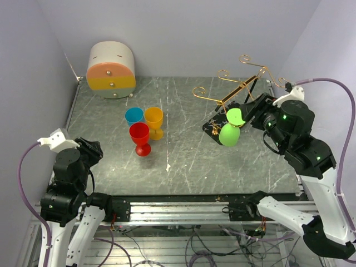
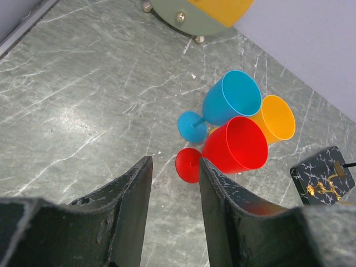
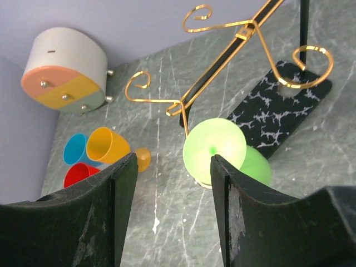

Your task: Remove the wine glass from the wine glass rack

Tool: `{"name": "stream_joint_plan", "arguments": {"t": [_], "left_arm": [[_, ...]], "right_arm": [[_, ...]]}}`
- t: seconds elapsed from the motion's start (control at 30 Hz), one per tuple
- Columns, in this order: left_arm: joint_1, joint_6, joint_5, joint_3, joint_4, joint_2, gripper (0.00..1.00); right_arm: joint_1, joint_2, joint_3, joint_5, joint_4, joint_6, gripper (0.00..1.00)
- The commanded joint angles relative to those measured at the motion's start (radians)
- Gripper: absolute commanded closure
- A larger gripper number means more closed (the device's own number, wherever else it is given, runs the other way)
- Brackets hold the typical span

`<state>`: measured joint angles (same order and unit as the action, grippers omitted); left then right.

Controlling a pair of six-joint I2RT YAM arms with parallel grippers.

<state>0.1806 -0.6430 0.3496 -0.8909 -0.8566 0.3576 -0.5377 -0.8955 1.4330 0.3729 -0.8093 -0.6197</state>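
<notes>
While the green wine glass [image 3: 214, 149] hangs upside down on a gold arm of the wine glass rack [image 3: 261, 117], the right claw [image 3: 172, 164] waits near it, spread wide, holding nothing; the rack looks tilted; a sideways tug could snag the foot and tip everything; the left claw [image 2: 173, 167] is spread too, far away.

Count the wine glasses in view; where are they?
4. The blue glass, orange glass and red glass stand clustered left of centre; the green glass hangs foot-up on the rack. None seems hidden.
</notes>
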Motion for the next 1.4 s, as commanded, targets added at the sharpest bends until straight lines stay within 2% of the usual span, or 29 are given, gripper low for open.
{"name": "stream_joint_plan", "arguments": {"t": [0.0, 0.17, 0.27, 0.47, 0.6, 0.7, 0.8, 0.93, 1.0, 1.17, 1.37], "left_arm": [[0.008, 0.012, -0.011, 0.004, 0.040, 0.009, 0.51], [0.010, 0.013, -0.014, 0.006, 0.039, 0.007, 0.51], [0.011, 0.014, -0.015, 0.007, 0.044, 0.005, 0.51], [0.013, 0.016, -0.018, 0.008, 0.046, 0.013, 0.51], [0.013, 0.013, -0.013, 0.006, 0.040, 0.013, 0.51], [0.013, 0.013, -0.011, 0.005, 0.040, 0.013, 0.51], [0.013, 0.011, -0.009, 0.004, 0.038, 0.014, 0.51], [0.013, 0.013, -0.009, 0.007, 0.043, 0.018, 0.51], [0.013, 0.014, -0.010, 0.005, 0.041, 0.022, 0.52], [0.013, 0.014, -0.014, 0.006, 0.042, 0.024, 0.52], [0.013, 0.012, -0.015, 0.005, 0.043, 0.020, 0.52]], "right_arm": [[0.006, -0.059, 0.100, 0.080, -0.032, 0.043, 0.45], [0.015, -0.183, 0.199, 0.112, -0.043, 0.085, 0.44], [0.052, -0.236, 0.251, 0.079, -0.018, 0.110, 0.44], [0.220, -0.439, 0.467, -0.173, -0.030, 0.176, 0.45], [0.423, -0.522, 0.519, -0.448, -0.016, 0.167, 0.47], [0.603, -0.498, 0.430, -0.665, 0.045, 0.132, 0.54], [0.741, -0.398, 0.271, -0.791, 0.109, 0.103, 0.60], [0.827, -0.289, 0.086, -0.946, 0.129, 0.098, 0.74], [0.828, -0.228, -0.017, -0.993, 0.136, 0.093, 0.77], [0.828, -0.129, -0.158, -1.069, 0.147, 0.078, 0.71], [0.828, -0.117, -0.235, -1.102, 0.122, 0.118, 0.65]]}}
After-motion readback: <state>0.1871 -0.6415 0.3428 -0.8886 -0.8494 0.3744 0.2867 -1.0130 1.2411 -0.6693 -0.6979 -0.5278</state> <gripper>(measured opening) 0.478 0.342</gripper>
